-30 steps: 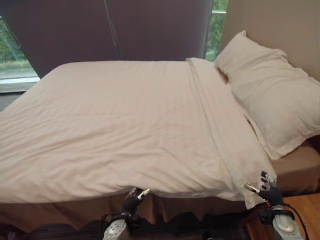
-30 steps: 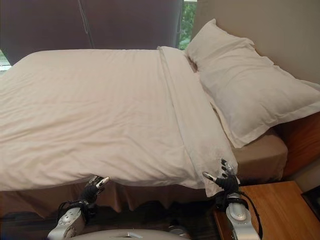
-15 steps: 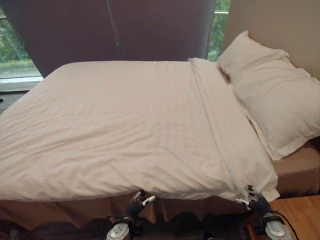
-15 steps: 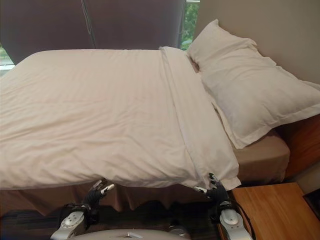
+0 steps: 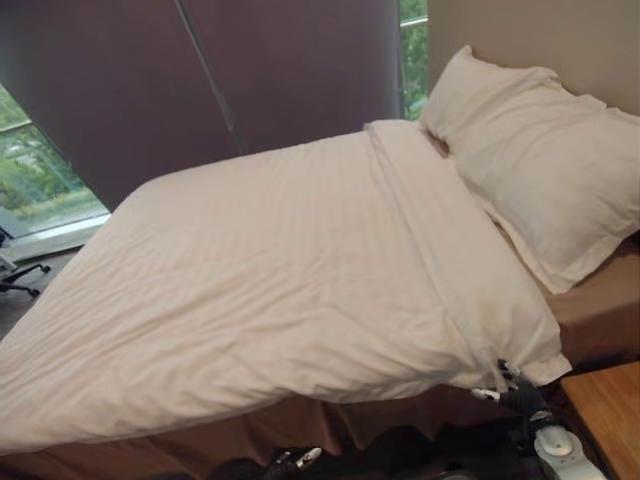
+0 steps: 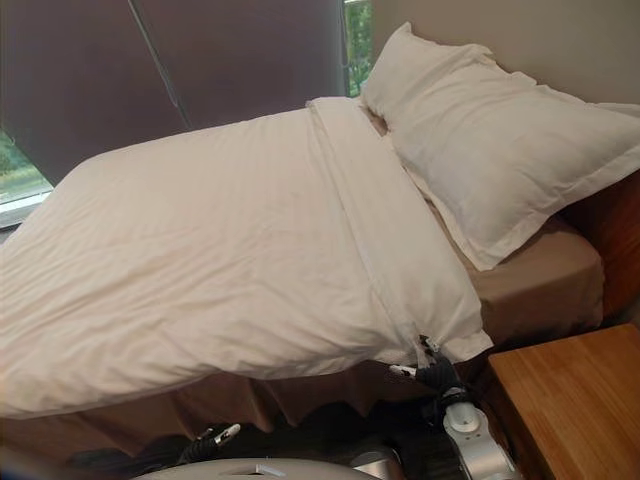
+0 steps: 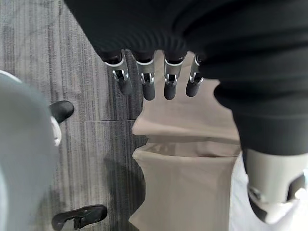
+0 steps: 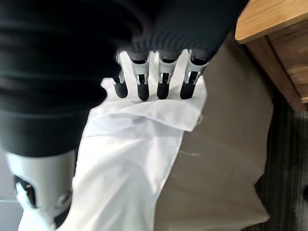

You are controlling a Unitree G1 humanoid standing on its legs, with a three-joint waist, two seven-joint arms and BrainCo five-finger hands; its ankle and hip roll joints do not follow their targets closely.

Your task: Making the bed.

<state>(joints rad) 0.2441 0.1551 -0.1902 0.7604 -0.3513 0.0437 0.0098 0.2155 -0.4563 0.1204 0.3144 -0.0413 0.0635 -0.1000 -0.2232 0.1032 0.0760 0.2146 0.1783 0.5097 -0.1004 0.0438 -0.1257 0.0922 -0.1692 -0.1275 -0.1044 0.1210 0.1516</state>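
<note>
A white striped duvet (image 5: 280,270) covers most of the bed, its folded top band running toward a large white pillow (image 5: 540,160) at the head. My right hand (image 5: 518,388) is at the duvet's near right corner (image 8: 163,113), with straight fingers (image 8: 163,83) resting against the cloth and nothing curled round it. My left hand (image 5: 296,461) hangs low in front of the bed, below the duvet's edge and apart from it. It is open and empty, with its fingers (image 7: 147,84) over the tan bed skirt (image 7: 187,168).
A wooden nightstand (image 6: 565,400) stands just right of my right hand. The bare tan sheet (image 5: 600,310) shows under the pillow. Dark curtains (image 5: 280,70) and a window (image 5: 40,180) lie beyond the bed. Grey carpet (image 7: 72,72) runs along the near side.
The camera has swung, so the bed now looks slanted. My left hand has dropped away from the duvet's near edge. The right hand stays at the corner.
</note>
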